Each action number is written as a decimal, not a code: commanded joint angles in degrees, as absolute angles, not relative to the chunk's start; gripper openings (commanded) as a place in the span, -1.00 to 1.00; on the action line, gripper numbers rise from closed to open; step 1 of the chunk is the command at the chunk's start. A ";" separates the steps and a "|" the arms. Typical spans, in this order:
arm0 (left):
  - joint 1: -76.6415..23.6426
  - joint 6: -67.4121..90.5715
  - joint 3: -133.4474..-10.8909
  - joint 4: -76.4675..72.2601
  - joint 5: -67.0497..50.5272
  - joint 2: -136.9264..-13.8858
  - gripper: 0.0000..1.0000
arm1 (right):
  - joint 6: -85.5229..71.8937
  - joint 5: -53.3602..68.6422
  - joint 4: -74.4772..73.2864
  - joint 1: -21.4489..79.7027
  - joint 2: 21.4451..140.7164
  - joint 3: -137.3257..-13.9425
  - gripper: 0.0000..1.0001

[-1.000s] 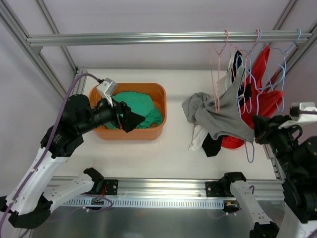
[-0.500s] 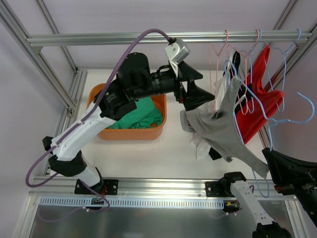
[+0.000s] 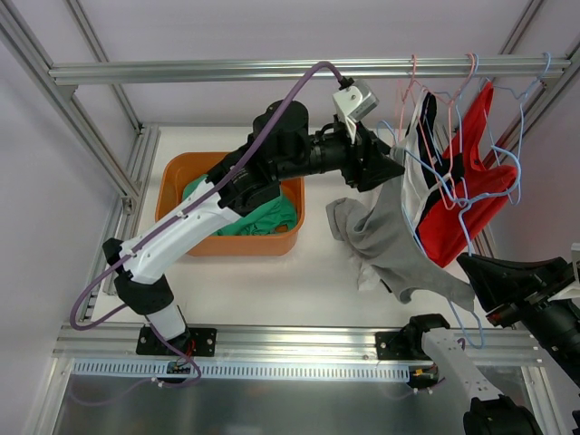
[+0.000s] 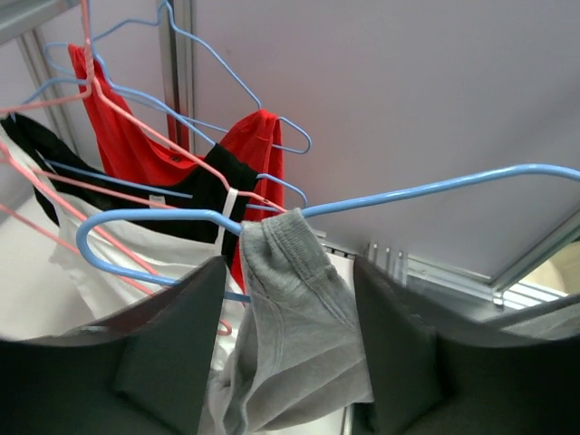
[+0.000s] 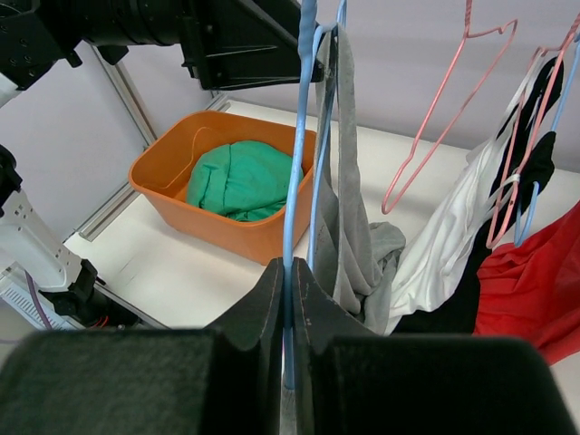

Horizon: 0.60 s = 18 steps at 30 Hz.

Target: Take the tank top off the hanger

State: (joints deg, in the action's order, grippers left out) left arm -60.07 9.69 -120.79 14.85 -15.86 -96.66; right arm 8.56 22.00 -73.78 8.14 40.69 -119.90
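The grey tank top (image 3: 390, 245) hangs by both straps from a blue hanger (image 4: 435, 188) and droops toward the table. My left gripper (image 3: 397, 169) is raised beside the rail. In the left wrist view its fingers (image 4: 288, 272) stand apart on either side of the grey strap (image 4: 294, 335), with a gap on the left side. My right gripper (image 5: 290, 267) is shut on the blue hanger's wire (image 5: 297, 163), and the grey cloth (image 5: 349, 208) hangs just left of it. In the top view that gripper (image 3: 467, 263) is at the near right.
An orange bin (image 3: 231, 245) holding a green cloth (image 3: 258, 208) sits at the left of the table. Pink and blue hangers with a red garment (image 3: 471, 208), plus black and white ones, crowd the metal rail (image 3: 272, 70) at the right.
My left arm swung up from the orange bin to the hanger, and its jaws have narrowed around the grey strap. My right gripper pulled the blue hanger toward the near edge.
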 commanded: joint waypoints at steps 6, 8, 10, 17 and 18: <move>-60.56 8.17 -118.30 10.20 -11.43 -96.15 -0.54 | 8.09 23.73 -69.17 8.26 41.40 -119.97 -0.99; -60.56 8.09 -117.86 10.11 -10.73 -96.07 -1.00 | 8.17 23.64 -68.91 8.26 41.22 -119.45 -0.99; -60.56 8.35 -117.16 10.02 -9.94 -95.28 -1.00 | 8.70 22.60 -68.91 8.26 41.05 -118.74 -0.99; -60.56 9.67 -106.11 9.93 12.17 -86.23 -1.00 | 12.38 24.77 -68.12 8.35 38.16 -110.31 -0.99; -60.56 10.19 -104.78 9.84 16.57 -85.18 -1.00 | 12.83 26.44 -67.59 8.35 37.54 -107.95 -0.99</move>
State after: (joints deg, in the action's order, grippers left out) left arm -60.31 9.45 -107.83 12.67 0.64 -91.79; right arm 10.24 22.79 -71.85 8.14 39.46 -111.00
